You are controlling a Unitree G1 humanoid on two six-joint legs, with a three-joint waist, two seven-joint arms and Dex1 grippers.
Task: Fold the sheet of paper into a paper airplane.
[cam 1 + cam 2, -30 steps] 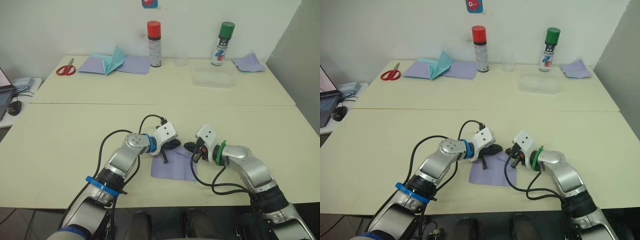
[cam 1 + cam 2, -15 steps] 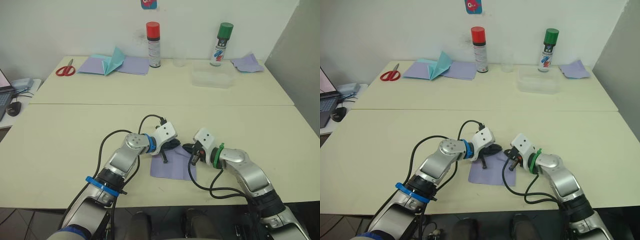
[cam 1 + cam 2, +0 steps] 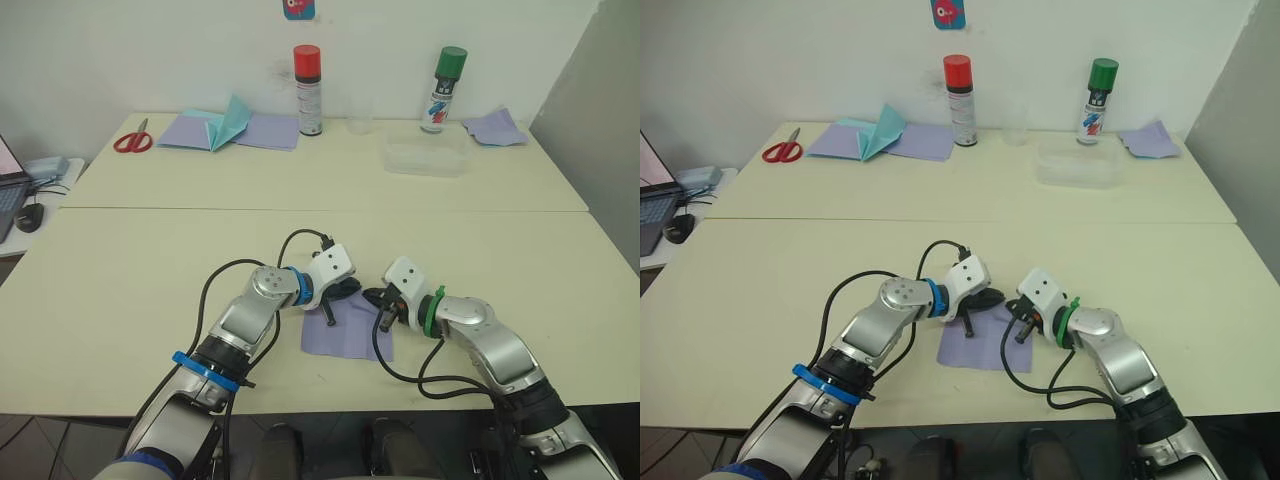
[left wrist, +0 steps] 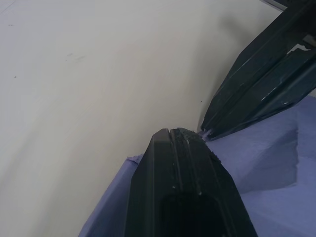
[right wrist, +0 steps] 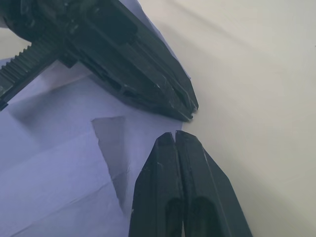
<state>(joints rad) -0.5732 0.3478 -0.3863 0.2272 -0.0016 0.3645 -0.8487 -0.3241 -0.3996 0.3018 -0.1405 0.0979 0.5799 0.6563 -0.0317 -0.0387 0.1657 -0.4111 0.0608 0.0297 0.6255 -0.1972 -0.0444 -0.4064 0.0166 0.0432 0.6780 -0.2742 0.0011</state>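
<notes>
On the near table [image 3: 120,290] lies our purple sheet of paper [image 3: 345,335]. At its far edge, our left claw [image 4: 178,133] and right claw [image 5: 176,136], both pressed together, nearly touch tip to tip; the sheet spreads toward us.

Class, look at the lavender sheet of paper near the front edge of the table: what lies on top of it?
Both tools press shut on the sheet of paper at its far edge: the left tool and the right tool. A small folded flap shows. The paper beneath the tips is covered.
</notes>
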